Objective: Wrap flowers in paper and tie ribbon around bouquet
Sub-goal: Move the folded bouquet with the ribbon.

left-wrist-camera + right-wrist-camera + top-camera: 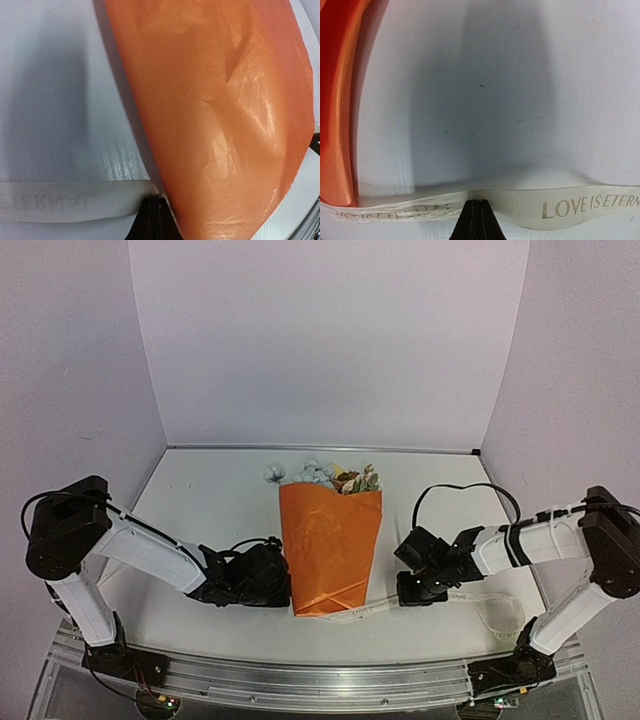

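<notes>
**Top view.** We count one bouquet (pixel 331 540) on the counter (pixel 215 505). It lies between two arms, with its narrow end toward the near edge. Its only container is the orange paper (pixel 335 575), rolled to a cone. Inside are the flowers (pixel 320 476), whose pale blue, cream and rust blooms stick out of the wide far end. One ribbon (pixel 470 597) runs from the narrow end off to the right and curls near the right arm. The left end effector (pixel 287 590) touches the paper's lower left edge. The right end effector (pixel 402 588) sits on the ribbon, just beside the bouquet.

**Left wrist view.** The crinkly paper (pixel 220 110) fills the right half. The ribbon (pixel 65 202) crosses the counter from the left until it slips under the paper. The two fingers (pixel 148 225) are pressed together, pinching the ribbon at that spot.

**Right wrist view.** The ribbon (pixel 570 207), printed LOVE IS ETERN, crosses the bottom, and the paper (pixel 335 100) stands at the left. Here too we see two fingers (pixel 470 225) pressed together on the ribbon.
</notes>
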